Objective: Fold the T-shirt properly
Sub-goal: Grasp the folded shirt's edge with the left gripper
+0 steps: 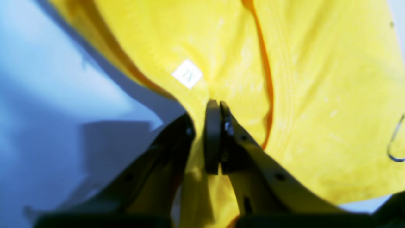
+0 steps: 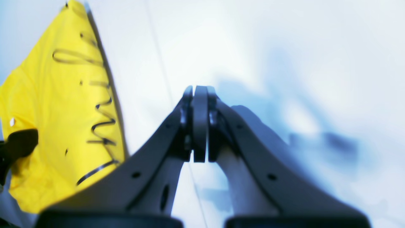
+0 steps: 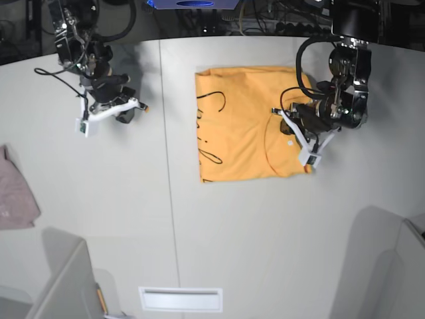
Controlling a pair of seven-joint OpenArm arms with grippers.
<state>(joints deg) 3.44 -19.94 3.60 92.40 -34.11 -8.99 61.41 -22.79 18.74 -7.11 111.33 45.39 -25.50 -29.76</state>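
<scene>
The orange-yellow T-shirt (image 3: 242, 126) lies folded into a rough rectangle on the white table, right of centre, black script along its left side. My left gripper (image 3: 295, 136) is at its right part by the collar. In the left wrist view the gripper (image 1: 218, 106) is shut with yellow fabric (image 1: 316, 95) pinched between its fingers, just beside the white size label (image 1: 187, 73). My right gripper (image 3: 111, 113) is far left of the shirt. In the right wrist view it (image 2: 200, 90) is shut and empty over bare table, with the shirt (image 2: 53, 120) at the frame's left.
A small pale pink-grey cloth (image 3: 16, 193) lies at the table's left edge. A seam line (image 3: 169, 186) runs down the table. A white slot (image 3: 179, 299) sits near the front edge. Grey panels stand at the front left (image 3: 60, 279) and front right (image 3: 385, 266).
</scene>
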